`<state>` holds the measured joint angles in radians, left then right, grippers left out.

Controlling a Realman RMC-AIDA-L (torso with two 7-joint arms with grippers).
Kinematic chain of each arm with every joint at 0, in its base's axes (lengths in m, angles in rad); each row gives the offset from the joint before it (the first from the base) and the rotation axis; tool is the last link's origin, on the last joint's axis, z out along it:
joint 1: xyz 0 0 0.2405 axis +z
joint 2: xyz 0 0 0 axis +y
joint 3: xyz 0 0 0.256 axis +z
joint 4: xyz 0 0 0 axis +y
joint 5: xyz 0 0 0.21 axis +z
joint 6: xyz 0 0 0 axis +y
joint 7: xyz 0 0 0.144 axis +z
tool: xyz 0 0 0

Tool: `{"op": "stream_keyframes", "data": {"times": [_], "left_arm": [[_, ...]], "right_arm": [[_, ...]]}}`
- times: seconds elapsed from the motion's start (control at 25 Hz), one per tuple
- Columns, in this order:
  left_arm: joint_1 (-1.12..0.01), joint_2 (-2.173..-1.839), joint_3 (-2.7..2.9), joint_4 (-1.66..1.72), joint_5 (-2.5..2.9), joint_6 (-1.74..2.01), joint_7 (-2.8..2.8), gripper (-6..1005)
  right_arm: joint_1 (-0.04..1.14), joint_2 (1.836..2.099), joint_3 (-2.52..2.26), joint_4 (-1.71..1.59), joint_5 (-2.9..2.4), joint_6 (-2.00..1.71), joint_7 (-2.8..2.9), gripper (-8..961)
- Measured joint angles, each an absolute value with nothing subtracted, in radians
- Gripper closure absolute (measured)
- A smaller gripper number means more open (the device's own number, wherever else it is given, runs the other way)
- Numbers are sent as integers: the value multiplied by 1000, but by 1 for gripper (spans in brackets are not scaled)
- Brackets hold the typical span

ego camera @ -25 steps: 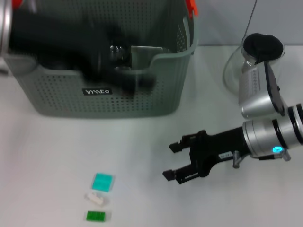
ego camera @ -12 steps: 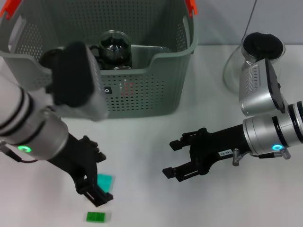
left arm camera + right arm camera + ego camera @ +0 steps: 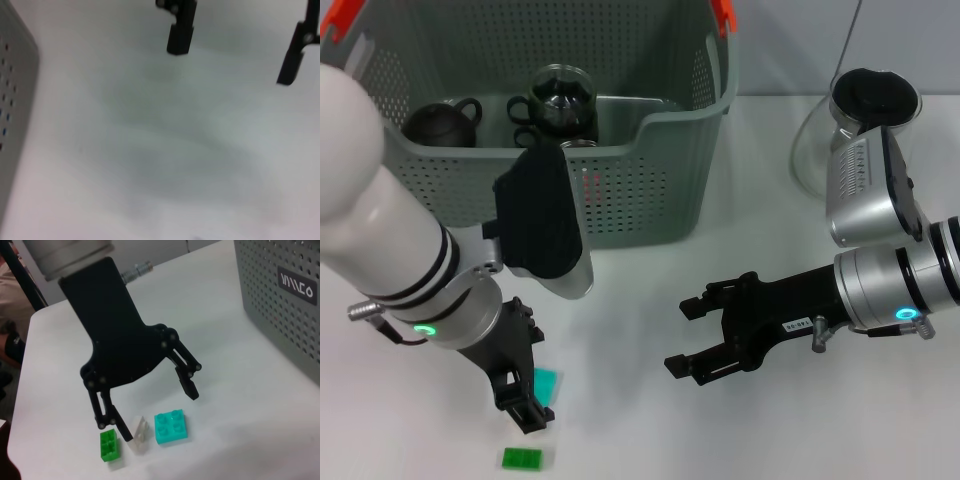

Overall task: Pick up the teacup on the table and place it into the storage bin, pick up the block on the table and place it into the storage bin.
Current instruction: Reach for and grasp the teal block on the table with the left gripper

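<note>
A dark teacup [image 3: 440, 122] sits inside the grey-green storage bin [image 3: 650, 200], next to a glass pot [image 3: 560, 95]. Three blocks lie near the table's front: teal [image 3: 171, 426], white [image 3: 138, 432] and green [image 3: 111, 446]. In the head view the teal block [image 3: 550, 382] and green block [image 3: 523, 458] show, while the white one is hidden. My left gripper [image 3: 152, 410] hangs open just above the blocks, its fingers straddling the teal one and holding nothing. My right gripper [image 3: 685, 338] rests open and empty over bare table, right of centre.
A glass pitcher with a black lid [image 3: 865, 100] stands at the back right behind my right arm. The bin's wall [image 3: 280, 300] rises close beside the blocks. My bulky left forearm [image 3: 390, 250] covers the table's left side.
My left arm has swung out of the bin and come down toward the front, bringing its open gripper over the blocks. The teacup now shows inside the bin. The right arm stayed still.
</note>
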<state>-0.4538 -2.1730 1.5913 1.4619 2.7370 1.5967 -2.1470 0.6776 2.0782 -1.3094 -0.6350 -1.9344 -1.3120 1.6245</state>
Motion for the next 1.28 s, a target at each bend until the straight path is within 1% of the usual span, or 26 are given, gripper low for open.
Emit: {"op": "stream_keyframes", "data": {"times": [0.4,1.28], "left_arm": [[-457,-2175,1637,1396,2752,1500,-2096,52],[-446,-2172,1602,1352,2754,1445,-1945,141]], "right_arm": [[671,2080,-1298,-635,-1934,-1310,1625,69],[675,2079,-1291,-635,-1934,-1307,1626,71]]}}
